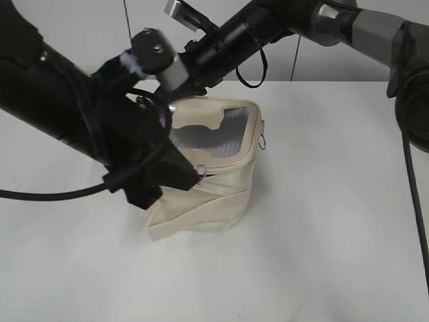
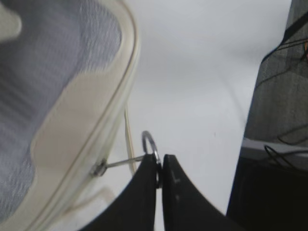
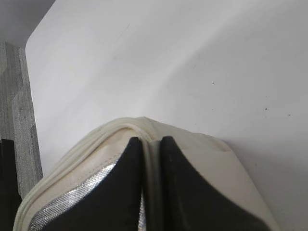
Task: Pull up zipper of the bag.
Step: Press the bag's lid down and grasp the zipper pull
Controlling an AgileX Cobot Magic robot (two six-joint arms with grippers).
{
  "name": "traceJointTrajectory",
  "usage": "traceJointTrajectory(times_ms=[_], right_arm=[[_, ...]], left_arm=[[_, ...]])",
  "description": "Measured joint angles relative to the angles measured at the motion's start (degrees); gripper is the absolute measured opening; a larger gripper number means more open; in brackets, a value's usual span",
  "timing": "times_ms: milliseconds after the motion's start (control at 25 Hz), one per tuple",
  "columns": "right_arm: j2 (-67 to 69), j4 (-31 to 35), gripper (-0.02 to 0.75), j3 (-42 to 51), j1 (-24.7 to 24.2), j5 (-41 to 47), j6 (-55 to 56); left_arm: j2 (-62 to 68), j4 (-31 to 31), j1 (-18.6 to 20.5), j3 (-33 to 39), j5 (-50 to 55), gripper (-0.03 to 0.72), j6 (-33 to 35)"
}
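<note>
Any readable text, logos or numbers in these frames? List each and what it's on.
None readable.
The bag: no print on the mesh panel or cream patch.
Ring pull, pinched by the left gripper: no marking.
Right gripper, clamped on the bag's rim: plain black fingers.

The white table [image 1: 322,228] carries 1 thing only, the bag [image 1: 208,194], a small boxy cream case with a grey mesh top panel. It stands upright directly on the surface, left of the middle and closer to the far edge than to the near edge. A loose cream strap wraps its body and sags to the tabletop at its near left corner. The surface is matte. In the right wrist view, a corner of the tabletop shows beyond the bag.
</note>
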Motion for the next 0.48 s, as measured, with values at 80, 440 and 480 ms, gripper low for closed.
traceJointTrajectory(times_ms=[80,440,480], right_arm=[[0.0,0.0,0.085,0.0,0.0,0.0,0.0],[-0.6,-0.8,0.289,0.0,-1.7,0.3,0.3],[-1.0,-1.5,0.322,0.0,-2.7,0.5,1.1]], left_arm=[[0.2,-1.5,-3.5,0.1,-3.9,-0.006,0.9],[-0.6,1.7,-0.9,0.1,-0.2,0.083,-7.5],[-1.5,1.8,0.5,0.1,0.9,0.12,-7.9]])
